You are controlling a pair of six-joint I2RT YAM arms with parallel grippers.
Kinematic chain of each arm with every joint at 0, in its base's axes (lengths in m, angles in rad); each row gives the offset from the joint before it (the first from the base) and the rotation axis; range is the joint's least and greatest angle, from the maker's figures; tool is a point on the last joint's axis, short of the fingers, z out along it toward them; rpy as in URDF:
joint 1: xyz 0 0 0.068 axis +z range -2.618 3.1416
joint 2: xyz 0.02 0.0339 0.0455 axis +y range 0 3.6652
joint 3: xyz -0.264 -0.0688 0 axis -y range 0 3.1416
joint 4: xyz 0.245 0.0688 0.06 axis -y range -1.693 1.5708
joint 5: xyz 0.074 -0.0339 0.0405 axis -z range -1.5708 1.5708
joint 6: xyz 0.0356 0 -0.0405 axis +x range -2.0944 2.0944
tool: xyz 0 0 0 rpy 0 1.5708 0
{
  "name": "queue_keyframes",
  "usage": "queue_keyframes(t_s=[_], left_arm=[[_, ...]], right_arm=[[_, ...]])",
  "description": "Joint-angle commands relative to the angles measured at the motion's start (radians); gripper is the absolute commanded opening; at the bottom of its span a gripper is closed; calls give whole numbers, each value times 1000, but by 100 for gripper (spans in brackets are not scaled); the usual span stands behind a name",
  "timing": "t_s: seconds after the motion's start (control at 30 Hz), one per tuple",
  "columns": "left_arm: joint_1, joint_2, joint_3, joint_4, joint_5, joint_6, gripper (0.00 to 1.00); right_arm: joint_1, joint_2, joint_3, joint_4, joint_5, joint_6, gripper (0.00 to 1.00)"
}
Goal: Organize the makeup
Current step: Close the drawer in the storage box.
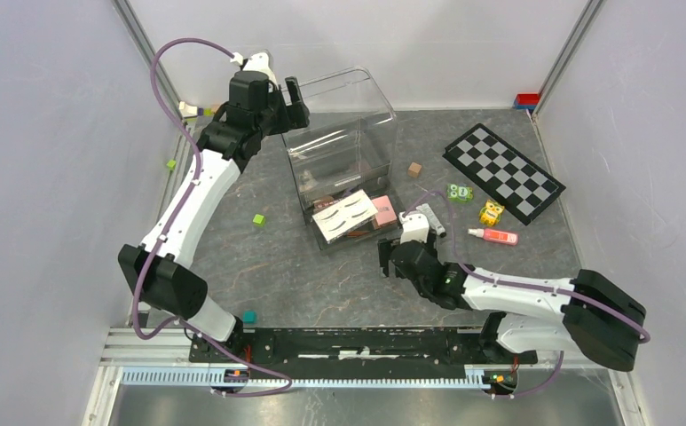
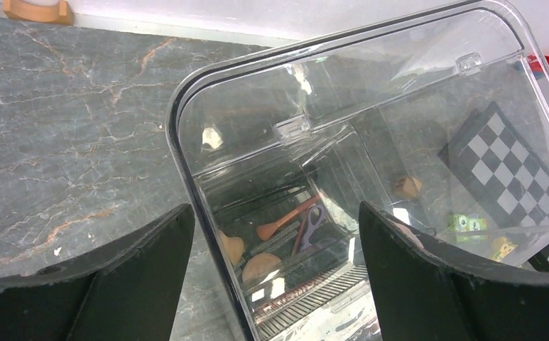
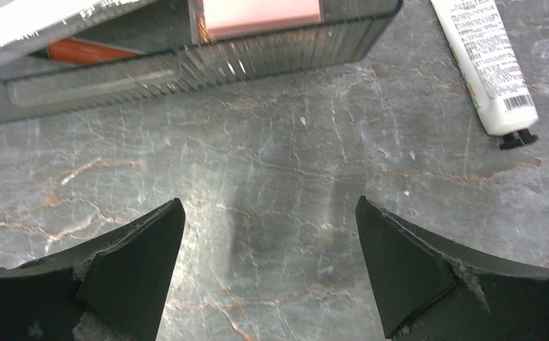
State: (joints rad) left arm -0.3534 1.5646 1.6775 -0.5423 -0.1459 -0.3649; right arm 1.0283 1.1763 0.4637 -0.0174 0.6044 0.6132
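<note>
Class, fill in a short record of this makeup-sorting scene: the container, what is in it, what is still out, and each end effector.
Container: clear plastic organizer box, its hinged clear lid raised
Inside, among others: white rectangular eyebrow card, pink square compact
Still outside: white plastic tube with black cap, small pink tube, both lying right of the box
Left end effector: open, at the raised lid
Right end effector: open, above the grey marbled tabletop, in front of the box
Not makeup: black-and-white checkerboard
</note>
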Motion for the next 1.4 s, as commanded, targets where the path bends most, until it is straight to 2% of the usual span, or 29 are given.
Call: queue_keyframes(t_s=[0.0, 0.17, 0.53, 1.0, 1.37], left_arm=[[3, 13, -45, -54, 19, 75, 90], [2, 15, -46, -55, 24, 80, 90], [1, 25, -60, -71, 51, 104, 87], [-1, 33, -71, -72, 68, 112, 86], [-3, 42, -78, -85, 78, 113, 86]], right_arm=[[-20, 52, 55, 195, 2, -25, 97], [-51, 132, 70, 345, -29, -75, 97], [-81, 295, 191, 466, -60, -178, 98], [-115, 471, 284, 633, -78, -206, 98], [-156, 611, 339, 867, -108, -315, 97]])
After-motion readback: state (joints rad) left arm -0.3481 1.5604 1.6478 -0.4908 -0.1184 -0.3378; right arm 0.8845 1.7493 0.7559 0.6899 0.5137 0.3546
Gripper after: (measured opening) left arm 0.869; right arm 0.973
